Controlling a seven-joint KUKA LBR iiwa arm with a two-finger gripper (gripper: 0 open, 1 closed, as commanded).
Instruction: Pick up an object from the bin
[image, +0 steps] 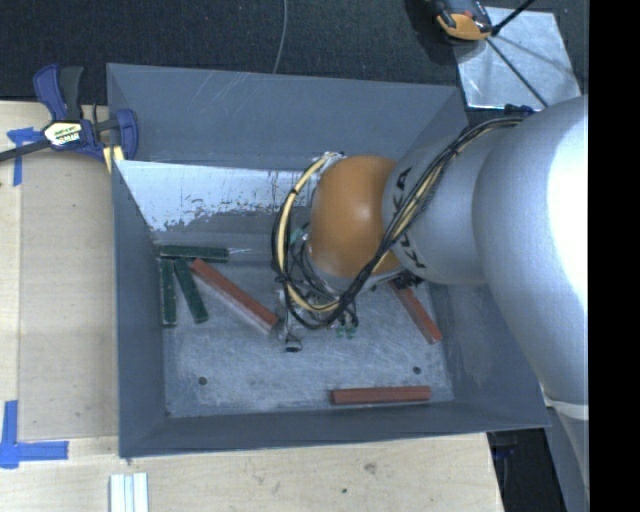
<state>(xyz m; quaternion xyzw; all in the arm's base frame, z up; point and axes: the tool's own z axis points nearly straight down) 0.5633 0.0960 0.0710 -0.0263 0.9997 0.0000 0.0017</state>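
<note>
One reddish-brown bar lies slantwise on the floor of the grey bin, and its lower end runs right up to the gripper. You have the gripper low over that end. Whether it touches the bar you cannot tell, nor whether it is spread or pressed together, for it shows as a small dark tip under the cables.

Left of the gripper, beyond the bar's far end, you have three green bars bunched together, one crosswise above two that hang down from it. The slanted bar's upper end sits just beside them. Right of the gripper, a second reddish-brown bar lies tilted, partly under the arm. Below the gripper and to its right, a third reddish-brown bar lies flat along the bin's near wall.

Above the gripper sits the orange cover. Dark lettering on the silver arm is crossed by cables and cannot be read.

Below and to the left of the gripper the floor is bare out to the walls, giving you the widest room there.
</note>
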